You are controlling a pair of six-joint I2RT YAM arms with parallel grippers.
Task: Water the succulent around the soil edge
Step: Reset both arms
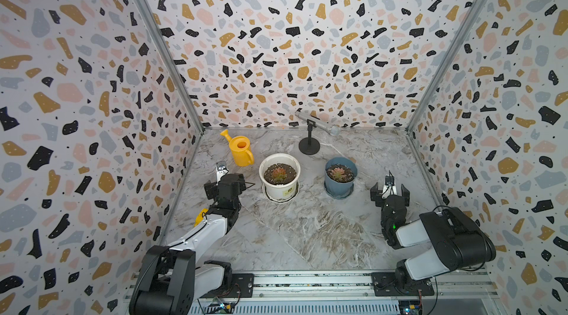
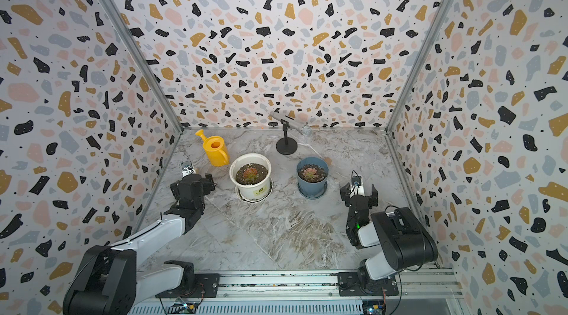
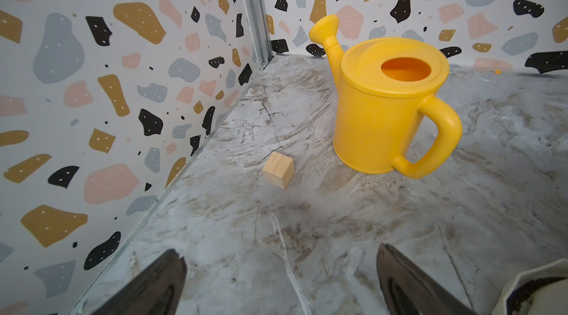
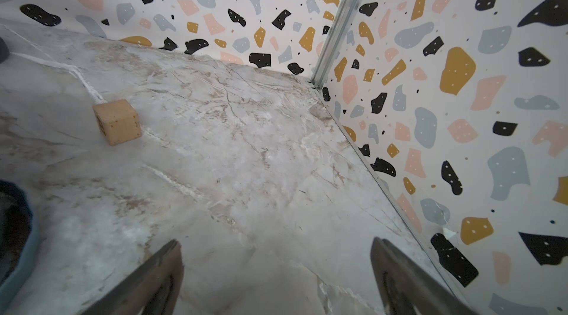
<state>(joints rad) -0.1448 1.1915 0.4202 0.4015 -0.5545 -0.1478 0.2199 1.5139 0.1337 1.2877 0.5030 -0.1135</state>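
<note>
Surface [image 1: 301, 230]: marble-look. Left jaws at 9 o'clock edge, wide apart, empty. Right jaws at 3 o'clock edge, same.
White pot [image 1: 281, 190] near centre, blue pot [image 1: 338, 189] at its 3 o'clock. One succulent [image 1: 279, 175] in each, can't tell which is target.
Watering can [image 1: 241, 152] upright at 10 o'clock of white pot, near it, untouched.
Can looks rigid, smooth plastic, probably slippery. Weight unknown, no water visible.
Best hold: handle [image 3: 442, 138], loop facing 5 o'clock.
Expect slosh, tilt slowly. Leaves fragile, keep spout at soil edge.
</note>
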